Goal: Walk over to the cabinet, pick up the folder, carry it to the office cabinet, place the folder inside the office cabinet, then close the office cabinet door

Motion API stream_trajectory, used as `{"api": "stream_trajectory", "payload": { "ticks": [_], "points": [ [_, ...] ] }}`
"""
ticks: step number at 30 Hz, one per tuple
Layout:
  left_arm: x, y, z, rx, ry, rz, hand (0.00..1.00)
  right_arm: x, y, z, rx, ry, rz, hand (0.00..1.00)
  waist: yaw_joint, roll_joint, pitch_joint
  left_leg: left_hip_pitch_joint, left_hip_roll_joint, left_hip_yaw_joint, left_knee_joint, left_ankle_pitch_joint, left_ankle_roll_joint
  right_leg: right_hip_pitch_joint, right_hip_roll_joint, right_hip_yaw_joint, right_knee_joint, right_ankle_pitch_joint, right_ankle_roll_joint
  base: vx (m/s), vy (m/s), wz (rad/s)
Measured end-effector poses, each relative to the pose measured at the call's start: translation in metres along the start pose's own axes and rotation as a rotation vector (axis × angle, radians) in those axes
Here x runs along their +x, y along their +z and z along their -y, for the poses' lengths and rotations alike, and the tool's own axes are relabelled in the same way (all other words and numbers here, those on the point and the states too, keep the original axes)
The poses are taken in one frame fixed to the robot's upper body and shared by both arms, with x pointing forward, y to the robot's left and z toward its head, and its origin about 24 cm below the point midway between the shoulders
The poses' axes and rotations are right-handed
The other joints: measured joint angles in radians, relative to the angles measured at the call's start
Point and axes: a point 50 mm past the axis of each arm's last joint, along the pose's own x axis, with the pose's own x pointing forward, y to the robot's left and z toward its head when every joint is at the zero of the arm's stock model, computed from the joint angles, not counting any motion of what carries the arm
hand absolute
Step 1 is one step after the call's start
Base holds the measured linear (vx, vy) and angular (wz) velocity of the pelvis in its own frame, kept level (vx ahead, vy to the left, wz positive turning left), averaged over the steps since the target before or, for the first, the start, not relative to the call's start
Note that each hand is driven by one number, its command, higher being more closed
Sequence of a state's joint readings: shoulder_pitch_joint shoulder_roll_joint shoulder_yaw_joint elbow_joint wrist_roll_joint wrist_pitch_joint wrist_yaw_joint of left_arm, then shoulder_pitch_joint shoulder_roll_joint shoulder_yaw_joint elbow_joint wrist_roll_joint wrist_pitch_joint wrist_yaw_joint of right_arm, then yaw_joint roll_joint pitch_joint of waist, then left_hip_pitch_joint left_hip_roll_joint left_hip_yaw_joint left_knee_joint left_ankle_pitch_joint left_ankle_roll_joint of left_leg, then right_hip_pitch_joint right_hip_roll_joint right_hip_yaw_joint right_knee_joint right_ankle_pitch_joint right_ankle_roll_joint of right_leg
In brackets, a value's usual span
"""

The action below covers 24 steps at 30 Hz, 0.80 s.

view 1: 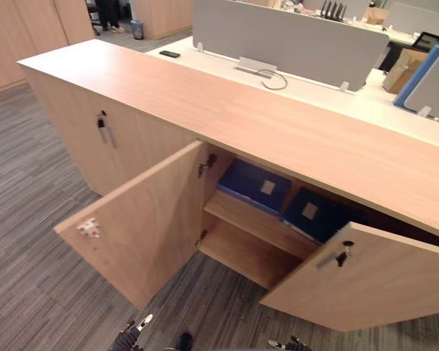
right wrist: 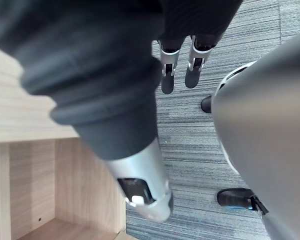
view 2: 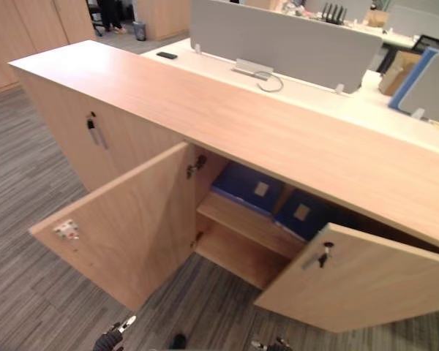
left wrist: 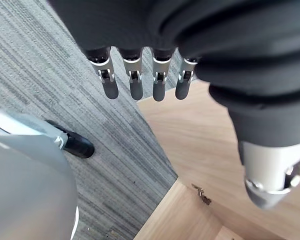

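Inside the open wooden cabinet [view 1: 205, 102], a blue folder [view 1: 252, 186] leans on the upper shelf [view 1: 252, 223] with a second blue folder [view 1: 314, 213] just beside it. The left door [view 1: 139, 227] and right door [view 1: 373, 281] are both swung out. The left hand [left wrist: 135, 80] and right hand [right wrist: 167, 75] hang low over the grey carpet [view 1: 29, 219], well apart from the folders, fingers straight and loose, holding nothing.

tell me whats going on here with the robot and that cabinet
The robot stands at a wooden cabinet with its left door and right door swung open. A left folder and a right folder, both blue, sit on the shelf inside. The left hand and right hand hang open over the carpet, holding nothing. Closing the doors looks like what is left.
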State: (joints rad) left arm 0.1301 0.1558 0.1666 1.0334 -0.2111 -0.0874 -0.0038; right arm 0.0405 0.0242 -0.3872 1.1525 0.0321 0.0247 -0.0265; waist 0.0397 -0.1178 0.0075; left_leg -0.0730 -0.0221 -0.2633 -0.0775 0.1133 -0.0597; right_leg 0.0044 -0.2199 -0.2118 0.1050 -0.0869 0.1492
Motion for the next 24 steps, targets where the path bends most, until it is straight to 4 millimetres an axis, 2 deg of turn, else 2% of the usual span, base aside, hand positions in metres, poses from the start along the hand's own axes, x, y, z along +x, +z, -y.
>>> {"api": "stream_trajectory", "payload": {
  "ticks": [1,3,5,9,12,13,14,15,16,17,18,20,22,23,24],
  "points": [
    [0.001,-0.001,0.002,-0.012,-0.004,-0.011,0.0,0.0,0.002,0.0,-0.016,0.005,0.009,0.0,-0.013,0.015,0.003,-0.002,0.02,-0.016,-0.01,0.011,-0.016,0.003,0.024,-0.014,-0.005,0.001,-0.003,0.01,-0.212,0.25],
    [0.0,-0.004,0.007,-0.081,-0.008,-0.019,0.0,0.0,-0.001,0.004,-0.049,0.003,0.004,0.0,-0.027,0.022,0.009,0.016,0.063,-0.038,-0.009,0.013,-0.043,0.034,0.068,-0.037,-0.007,-0.011,-0.023,0.03,-0.236,0.25],
    [0.001,-0.004,0.014,-0.106,-0.029,-0.021,0.0,0.0,0.001,0.003,-0.069,0.008,0.017,0.0,-0.035,0.024,0.013,0.02,0.077,-0.062,-0.012,0.013,-0.059,0.052,0.086,-0.063,-0.012,-0.016,-0.031,0.01,-0.165,0.29],
    [0.002,0.0,0.018,-0.1,-0.059,-0.015,0.0,0.0,0.003,0.002,-0.098,0.014,0.027,0.0,-0.047,0.036,0.023,-0.014,0.075,-0.152,-0.012,0.031,-0.079,0.069,0.098,-0.146,-0.01,-0.031,-0.046,-0.02,-0.067,0.65],
    [0.004,0.005,0.021,-0.08,-0.074,-0.001,0.0,0.001,0.008,0.002,-0.1,0.014,0.039,0.0,-0.047,0.041,0.052,-0.029,0.06,-0.208,-0.009,0.052,-0.081,0.091,0.092,-0.216,0.002,-0.044,-0.048,-0.02,-0.026,0.74],
    [0.004,0.008,0.022,-0.071,-0.08,0.003,0.0,0.001,0.011,0.003,-0.101,0.01,0.044,0.0,-0.05,0.046,0.059,-0.053,0.062,-0.131,0.0,0.042,-0.054,0.089,0.079,-0.249,0.014,-0.05,-0.048,-0.07,0.051,0.76],
    [0.005,0.011,0.025,-0.049,-0.102,0.009,0.0,0.002,0.016,0.006,-0.098,0.002,0.059,0.0,-0.058,0.046,0.066,-0.082,0.069,0.003,0.041,0.021,-0.024,0.083,0.056,-0.281,0.018,-0.054,-0.047,-0.06,0.088,0.7],
    [0.006,0.015,0.028,-0.043,-0.119,0.02,0.0,0.002,0.018,0.009,-0.101,-0.006,0.061,0.0,-0.055,0.039,0.075,-0.098,0.071,0.075,0.079,0.007,-0.009,0.084,0.041,-0.284,0.025,-0.056,-0.046,-0.01,0.188,0.4],
    [0.006,0.02,0.027,-0.011,-0.15,0.039,0.0,0.003,0.027,0.015,-0.094,-0.023,0.078,0.0,-0.052,0.053,0.094,-0.143,0.079,0.241,0.231,-0.041,0.042,0.086,0.003,-0.279,0.048,-0.068,-0.04,0.03,0.186,-0.03],
    [0.006,0.02,0.027,0.026,-0.168,0.038,0.0,0.003,0.032,0.019,-0.099,-0.031,0.09,0.0,-0.054,0.071,0.095,-0.145,0.084,0.28,0.25,-0.05,0.037,0.089,0.001,-0.276,0.058,-0.074,-0.031,0.07,0.226,-0.09],
    [0.004,0.018,0.021,0.134,-0.197,0.032,0.0,0.003,0.034,0.024,-0.101,-0.035,0.092,0.0,-0.059,0.083,0.088,-0.144,0.064,0.31,0.251,-0.058,0.033,0.088,-0.026,-0.272,0.059,-0.08,-0.021,0.09,0.157,-0.06],
    [0.005,0.028,0.009,0.301,-0.219,0.049,0.0,0.003,0.034,0.027,-0.081,-0.034,0.091,0.0,-0.07,0.085,0.084,-0.145,0.057,0.402,0.221,-0.072,0.052,0.088,-0.046,-0.269,0.021,-0.081,-0.02,0.13,0.161,0.19],
    [0.005,0.044,-0.01,0.419,-0.197,0.074,0.0,0.002,0.027,0.031,-0.068,-0.037,0.069,0.0,-0.085,0.085,0.082,-0.142,0.049,0.482,0.172,-0.071,0.052,0.099,-0.054,-0.27,-0.03,-0.08,-0.02,0.17,0.081,0.54],
    [0.004,0.057,-0.025,0.494,-0.171,0.098,0.0,0.001,0.02,0.035,-0.066,-0.041,0.051,0.0,-0.089,0.087,0.081,-0.131,0.033,0.474,0.136,-0.041,0.053,0.115,-0.057,-0.273,-0.052,-0.068,-0.037,0.2,0.035,0.6],
    [0.002,0.069,-0.038,0.537,-0.146,0.121,0.0,0.0,0.015,0.036,-0.064,-0.043,0.04,0.0,-0.089,0.094,0.084,-0.118,0.017,0.448,0.106,0.002,0.055,0.125,-0.058,-0.277,-0.051,-0.046,-0.033,0.25,0.029,0.79]
  ]
}}
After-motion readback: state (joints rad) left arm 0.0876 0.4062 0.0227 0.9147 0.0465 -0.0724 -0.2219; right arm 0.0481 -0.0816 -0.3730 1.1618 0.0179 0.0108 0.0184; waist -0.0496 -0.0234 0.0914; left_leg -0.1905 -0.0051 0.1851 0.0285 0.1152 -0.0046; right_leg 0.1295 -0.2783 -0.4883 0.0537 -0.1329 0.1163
